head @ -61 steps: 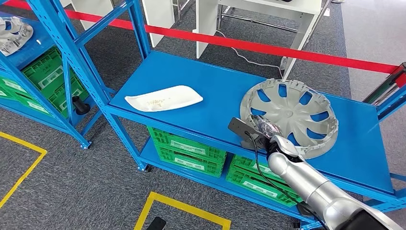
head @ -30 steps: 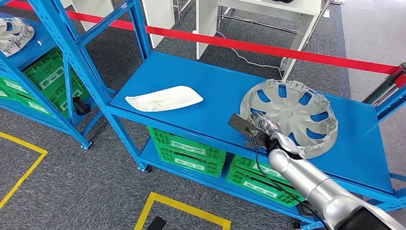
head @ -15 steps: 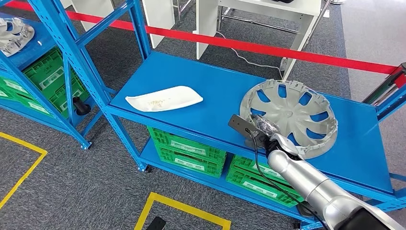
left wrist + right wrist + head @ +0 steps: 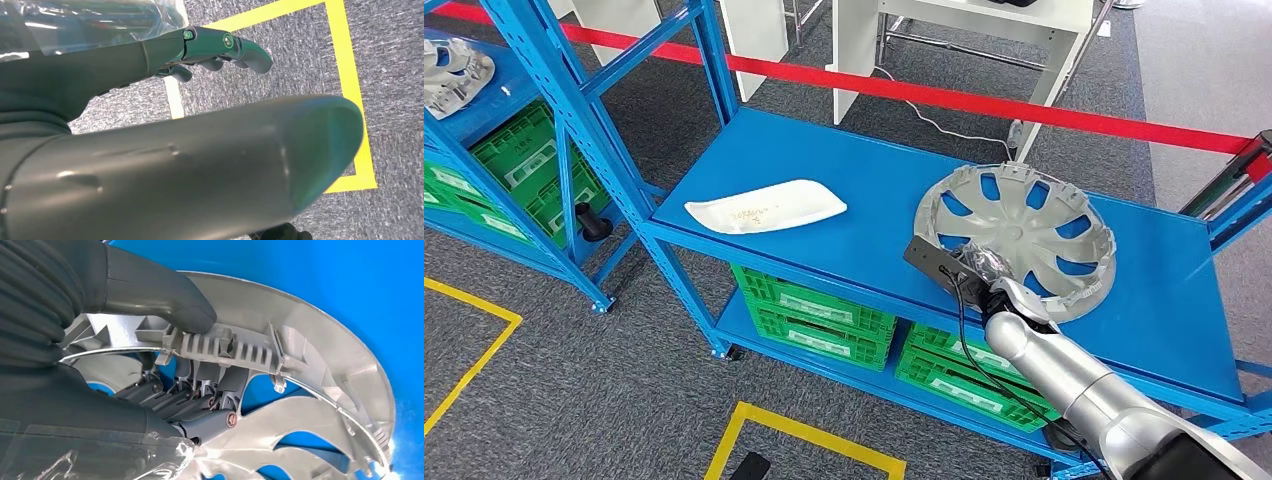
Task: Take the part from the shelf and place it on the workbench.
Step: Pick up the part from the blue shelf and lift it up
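The silver wheel cover [image 4: 1012, 241] sits on the blue shelf [image 4: 824, 170], near edge tipped up — light, stiff plastic, likely flexing, its clip tabs breakable. The right hand [image 4: 990, 277] pinches its rim, thumb [image 4: 165, 295] outside, fingers [image 4: 200, 395] inside — the sensible hold. The left hand [image 4: 220, 47] hangs loose, holding nothing.

Wheel cover [image 4: 1016, 240] sitting on shelf [image 4: 844, 180], right end, near edge tilted up; right hand [image 4: 984, 275] gripping its near rim. Trim panel [image 4: 766, 206] lying well left. Crates [image 4: 814, 310] sitting beneath.
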